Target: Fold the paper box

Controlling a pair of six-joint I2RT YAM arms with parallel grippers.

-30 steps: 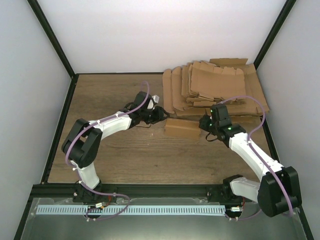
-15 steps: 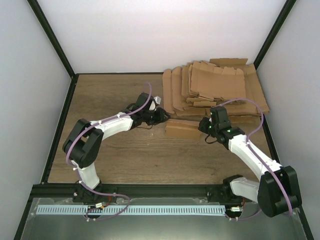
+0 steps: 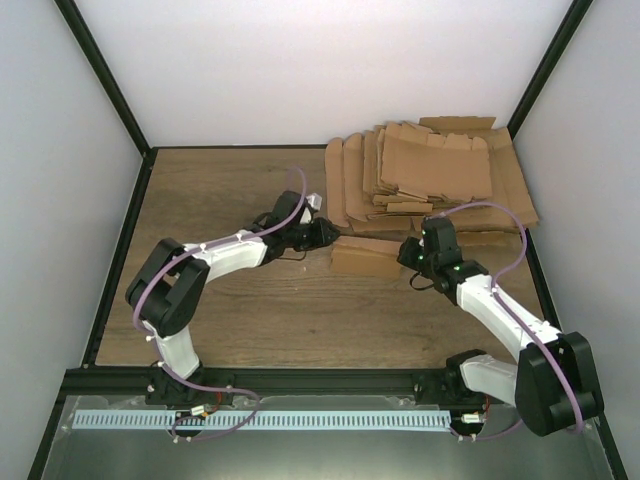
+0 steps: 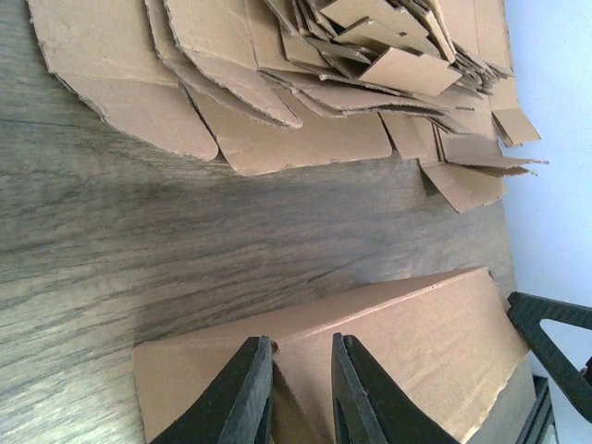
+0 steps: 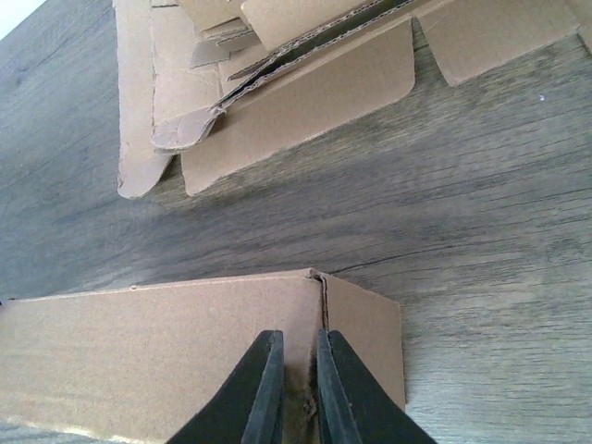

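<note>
The paper box (image 3: 365, 258) lies as a small oblong brown cardboard box on the wooden table, just in front of the pile of blanks. My left gripper (image 3: 328, 238) is at its left end. In the left wrist view the left gripper (image 4: 300, 342) has narrow jaws straddling the end corner of the box (image 4: 416, 324), with cardboard filling the gap. My right gripper (image 3: 406, 255) is at the right end. In the right wrist view the right gripper (image 5: 298, 335) is nearly closed over the end fold of the box (image 5: 139, 351), beside a small end flap (image 5: 370, 338).
A pile of flat brown cardboard blanks (image 3: 430, 175) spreads over the back right of the table, right behind the box; it also shows as the pile (image 4: 277, 55) and the pile (image 5: 277, 83) in the wrist views. Black frame rails (image 3: 120, 240) and white walls bound the table.
Both grippers have stayed about in place at the ends of the box, and both sets of jaws have narrowed. The box has stayed in place.
</note>
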